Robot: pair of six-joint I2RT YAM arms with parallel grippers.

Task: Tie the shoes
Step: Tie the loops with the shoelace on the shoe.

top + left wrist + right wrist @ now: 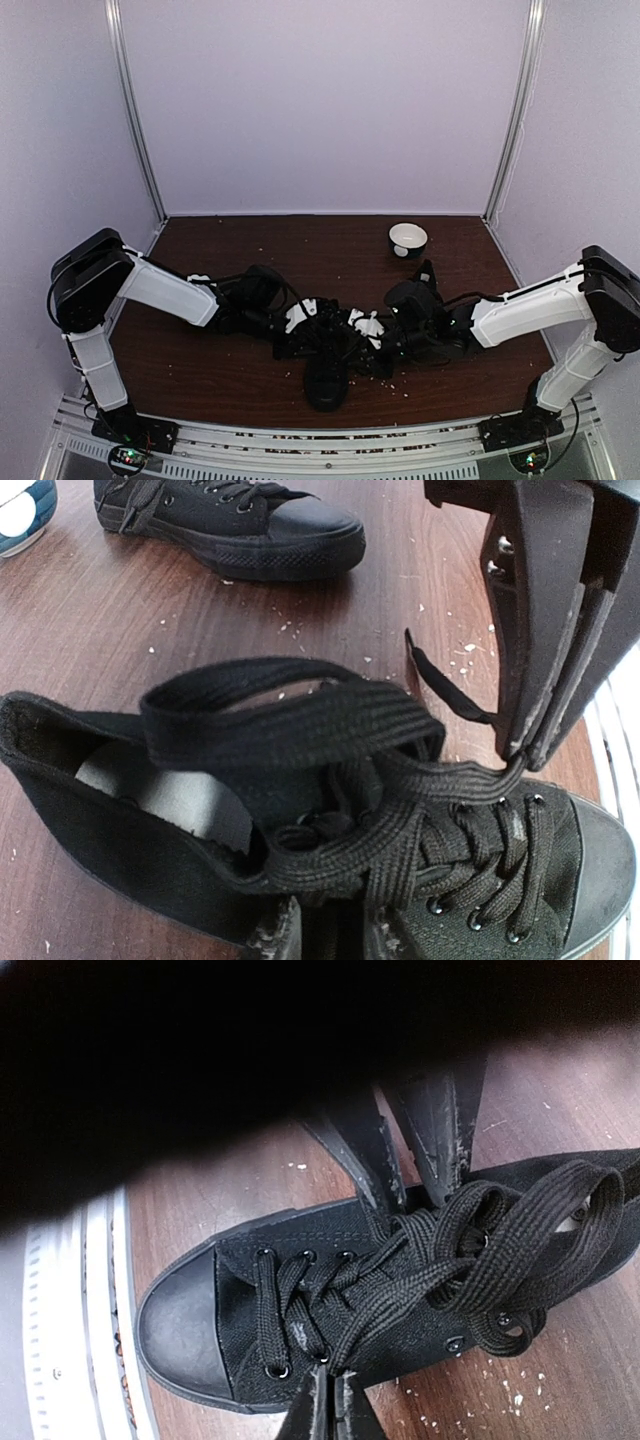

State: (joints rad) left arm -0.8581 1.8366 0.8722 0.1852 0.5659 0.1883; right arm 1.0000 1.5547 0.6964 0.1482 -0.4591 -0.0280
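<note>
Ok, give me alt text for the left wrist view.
A black sneaker fills the foreground, toe at lower right, its lace looped loosely over the opening. The right gripper at upper right pinches the lace. A second sneaker lies behind.

The top external camera sits high above and behind the arm bases. It looks down and forward over the whole table, with the near shoe small and low at the centre. The left wrist camera hangs close over that shoe's side, with the toe cap at lower right, and faces across it to the second shoe and a bowl beyond. The right wrist camera looks steeply down on the shoe from the opposite side, very close, with the toe at left. Both wrist views share its laces and toe.
</note>
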